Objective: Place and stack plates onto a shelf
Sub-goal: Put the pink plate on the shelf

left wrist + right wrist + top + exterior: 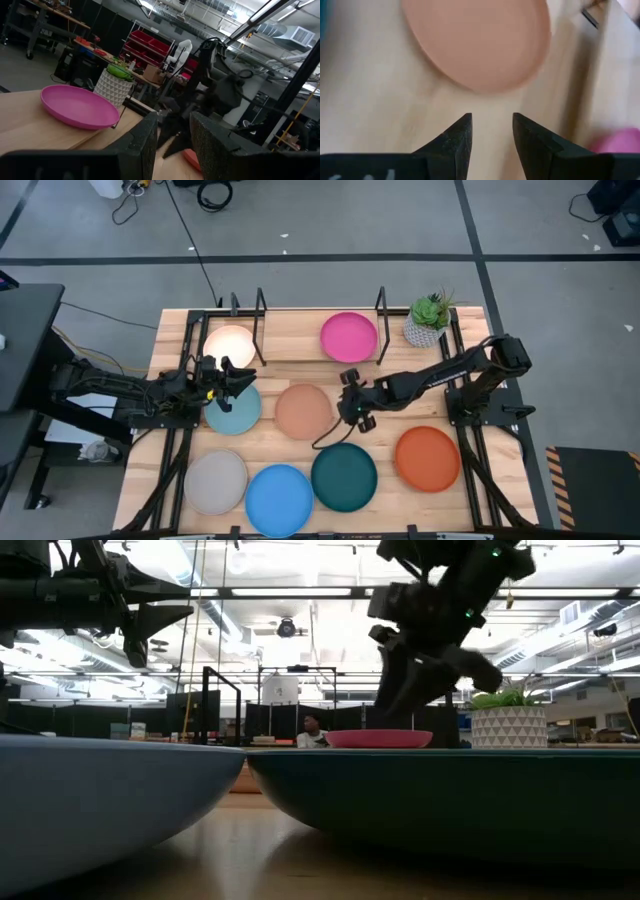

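Note:
One plate lies on the shelf [290,348] at the table's far side: the magenta plate [349,337]. Seven lie on the table: cream, pale blue [233,410], peach [303,410], teal [344,476], orange [427,458], bright blue [279,498] and grey-beige [215,482]. My left gripper [240,380] is open and empty, raised over the pale blue plate's far edge and pointing toward the table's right. My right gripper [346,400] is open and empty, just right of the peach plate [475,42], pointing at it.
A potted plant [430,320] in a white pot stands at the shelf's right end, next to the magenta plate [80,106]. Thin black upright rods [260,315] frame the shelf. In the low view the teal plate [450,800] and bright blue plate [100,800] fill the foreground.

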`<state>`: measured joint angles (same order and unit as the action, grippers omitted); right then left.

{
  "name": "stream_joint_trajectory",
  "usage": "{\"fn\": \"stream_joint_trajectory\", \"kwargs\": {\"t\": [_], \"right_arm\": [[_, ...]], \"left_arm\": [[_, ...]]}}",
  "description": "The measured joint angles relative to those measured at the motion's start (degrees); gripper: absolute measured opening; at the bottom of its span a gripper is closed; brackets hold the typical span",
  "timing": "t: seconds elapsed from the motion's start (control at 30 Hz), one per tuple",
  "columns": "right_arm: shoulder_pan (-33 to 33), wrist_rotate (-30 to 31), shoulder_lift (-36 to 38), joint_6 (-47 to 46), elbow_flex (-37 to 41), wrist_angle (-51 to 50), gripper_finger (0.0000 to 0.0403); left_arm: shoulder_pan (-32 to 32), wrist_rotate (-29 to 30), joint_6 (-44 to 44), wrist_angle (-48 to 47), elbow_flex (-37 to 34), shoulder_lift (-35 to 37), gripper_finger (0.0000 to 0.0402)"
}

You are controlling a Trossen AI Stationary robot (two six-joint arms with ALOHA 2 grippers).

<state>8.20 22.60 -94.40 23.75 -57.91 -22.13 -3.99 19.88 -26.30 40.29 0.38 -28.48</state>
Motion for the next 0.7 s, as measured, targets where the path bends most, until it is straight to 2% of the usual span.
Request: {"fn": "stream_joint_trajectory", "kwargs": {"t": [0.1,0.23,0.33,0.47,0.7], "right_arm": [[-0.14,8.71,0.36,-0.13,0.0,-3.46,0.0144],[-3.48,10.23,0.0,-2.28,0.0,-6.35,0.0144],[-6.33,13.93,-0.14,-3.03,0.0,-6.18,0.0144],[-9.29,14.82,-0.14,-0.86,0.02,-5.23,0.0144],[-13.31,11.96,-0.12,3.35,2.43,-1.28,0.0144]], "left_arm": [[0.0,0.0,-0.02,0.0,0.0,-0.01,0.0123],[0.01,0.0,-0.02,0.01,0.01,-0.01,0.0123],[0.0,0.01,-0.02,0.02,0.01,-0.01,0.0123],[0.02,0.0,-0.02,0.02,0.0,0.01,0.0123],[0.02,0.0,-0.02,0.0,0.0,-0.01,0.0123]]}}
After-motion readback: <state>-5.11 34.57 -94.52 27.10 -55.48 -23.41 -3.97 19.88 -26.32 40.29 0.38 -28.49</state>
